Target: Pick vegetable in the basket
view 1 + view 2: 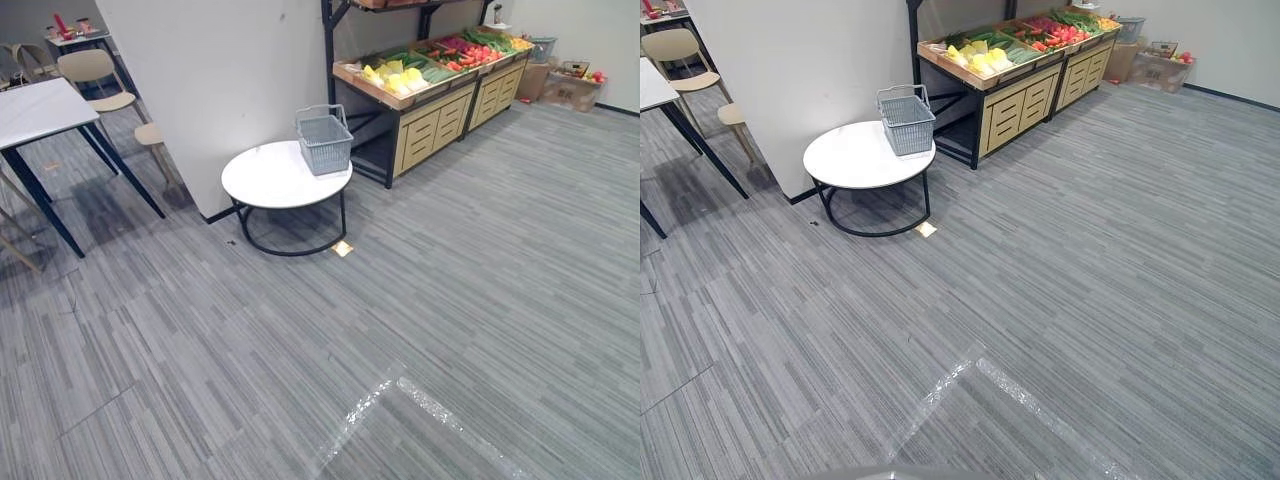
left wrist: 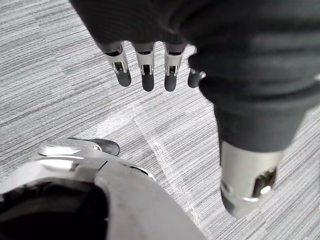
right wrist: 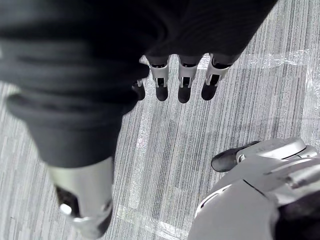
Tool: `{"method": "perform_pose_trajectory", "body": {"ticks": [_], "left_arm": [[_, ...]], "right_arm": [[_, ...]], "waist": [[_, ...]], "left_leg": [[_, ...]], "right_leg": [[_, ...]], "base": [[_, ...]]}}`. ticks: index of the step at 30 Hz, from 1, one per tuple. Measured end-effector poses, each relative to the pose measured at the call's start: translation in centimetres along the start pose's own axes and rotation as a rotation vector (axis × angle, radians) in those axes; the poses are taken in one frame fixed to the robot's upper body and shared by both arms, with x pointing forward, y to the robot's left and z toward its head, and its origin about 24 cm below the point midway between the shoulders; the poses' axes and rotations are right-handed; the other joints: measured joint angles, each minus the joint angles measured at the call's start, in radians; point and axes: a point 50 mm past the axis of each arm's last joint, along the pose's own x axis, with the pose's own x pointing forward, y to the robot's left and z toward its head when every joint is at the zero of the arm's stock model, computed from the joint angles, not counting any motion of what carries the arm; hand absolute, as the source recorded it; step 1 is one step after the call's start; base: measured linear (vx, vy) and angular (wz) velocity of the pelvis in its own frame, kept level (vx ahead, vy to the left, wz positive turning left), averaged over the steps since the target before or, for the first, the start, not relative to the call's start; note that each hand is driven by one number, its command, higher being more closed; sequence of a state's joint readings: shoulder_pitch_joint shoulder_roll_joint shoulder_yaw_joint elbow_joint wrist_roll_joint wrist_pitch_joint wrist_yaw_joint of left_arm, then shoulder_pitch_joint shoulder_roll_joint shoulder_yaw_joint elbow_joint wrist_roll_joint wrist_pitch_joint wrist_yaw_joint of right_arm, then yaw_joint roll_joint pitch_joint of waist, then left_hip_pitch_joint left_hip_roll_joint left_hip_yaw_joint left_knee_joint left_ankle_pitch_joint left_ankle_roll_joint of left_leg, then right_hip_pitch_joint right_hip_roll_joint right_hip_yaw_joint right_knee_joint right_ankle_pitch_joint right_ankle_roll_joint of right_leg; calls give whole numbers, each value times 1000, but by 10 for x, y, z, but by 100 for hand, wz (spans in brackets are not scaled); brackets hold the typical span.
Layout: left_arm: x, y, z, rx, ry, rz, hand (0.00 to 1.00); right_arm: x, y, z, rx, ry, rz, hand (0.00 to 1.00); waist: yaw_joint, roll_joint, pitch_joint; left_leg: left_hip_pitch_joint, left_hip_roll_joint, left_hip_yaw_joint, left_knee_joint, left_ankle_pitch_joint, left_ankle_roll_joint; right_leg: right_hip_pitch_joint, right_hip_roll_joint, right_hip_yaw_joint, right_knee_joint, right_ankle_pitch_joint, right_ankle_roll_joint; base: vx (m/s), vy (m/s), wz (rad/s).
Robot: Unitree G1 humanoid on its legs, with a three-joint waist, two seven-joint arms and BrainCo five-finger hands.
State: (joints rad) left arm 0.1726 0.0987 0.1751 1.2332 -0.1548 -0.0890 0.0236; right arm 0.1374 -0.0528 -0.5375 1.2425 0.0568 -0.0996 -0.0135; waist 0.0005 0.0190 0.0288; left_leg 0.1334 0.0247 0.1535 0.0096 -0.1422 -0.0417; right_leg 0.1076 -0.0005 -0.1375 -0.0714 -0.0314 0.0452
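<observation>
A: Where's the vegetable?
B: The vegetables lie in the trays of the wooden stand, well ahead of both sets of fingers and a bit to the right. The green pieces are long in shape. The row of trays runs away to the right.
A: Basket?
B: The grey basket stands upright at the far edge of the round white surface, near the stand's near end. Can't tell if anything's inside.
A: Hands?
B: The left hand and right hand hang over the floor, fingers straight and released, holding nothing.
A: Which is nearer?
B: The right hand, I'd judge, and only narrowly. Both are well apart from the stand, so the robot likely has to walk up before either can reach.
</observation>
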Motion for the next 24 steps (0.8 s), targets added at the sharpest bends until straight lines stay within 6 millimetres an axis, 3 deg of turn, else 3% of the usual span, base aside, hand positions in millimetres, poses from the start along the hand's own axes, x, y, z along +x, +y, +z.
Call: {"method": "perform_pose_trajectory", "body": {"ticks": [2,24], "left_arm": [[0,0,1,0,-1,0,0],[1,-1,4,-15,-18,-8,0]], "right_arm": [[1,2,2,5,-3,3,0],[1,7,6,43,-16,20,0]], "waist": [[1,-5,7],[2,-8,39]], "left_leg": [[9,1,0,-16,9,-12],[29,14,27,-43,17,-12]], "right_leg": [[1,1,-1,-2,0,1],[16,19,7,-33,14,-2]], "base": [[-13,-18,0],[-11,-18,-2]]}}
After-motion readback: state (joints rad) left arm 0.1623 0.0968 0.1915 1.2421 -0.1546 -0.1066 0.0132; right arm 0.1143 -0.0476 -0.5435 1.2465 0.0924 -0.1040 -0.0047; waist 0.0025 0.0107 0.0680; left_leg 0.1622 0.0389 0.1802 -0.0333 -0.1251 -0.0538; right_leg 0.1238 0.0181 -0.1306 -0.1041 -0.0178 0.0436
